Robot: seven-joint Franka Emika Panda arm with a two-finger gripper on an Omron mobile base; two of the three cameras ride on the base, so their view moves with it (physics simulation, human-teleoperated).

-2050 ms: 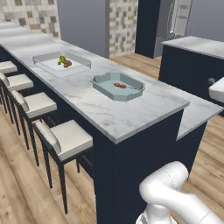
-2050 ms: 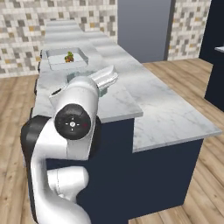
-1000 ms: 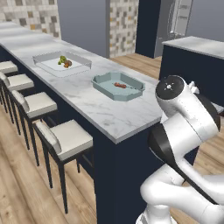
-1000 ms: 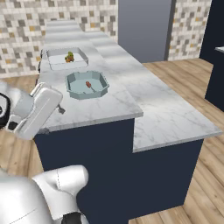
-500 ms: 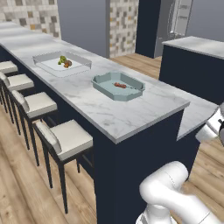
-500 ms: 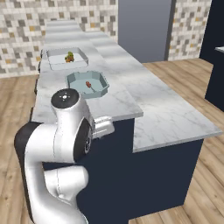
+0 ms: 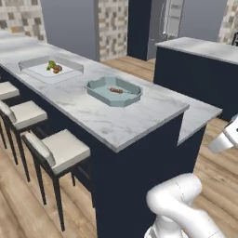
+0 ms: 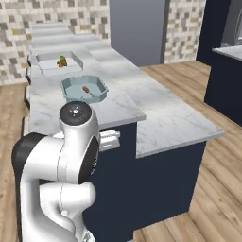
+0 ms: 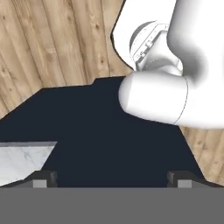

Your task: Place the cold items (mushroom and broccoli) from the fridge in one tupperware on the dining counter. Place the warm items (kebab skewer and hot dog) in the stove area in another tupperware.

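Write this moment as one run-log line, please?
gripper: open, empty | teal tupperware: holds kebab skewer | white tupperware: holds broccoli, mushroom | hot dog: unseen

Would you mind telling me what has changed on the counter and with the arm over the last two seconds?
Only the arm and the base moved: the arm swung widely in front of the counter and now stands low. The gripper is open and holds nothing, facing the dark counter side. The teal tub with the kebab skewer and the white tub with the broccoli stayed put on the marble counter.
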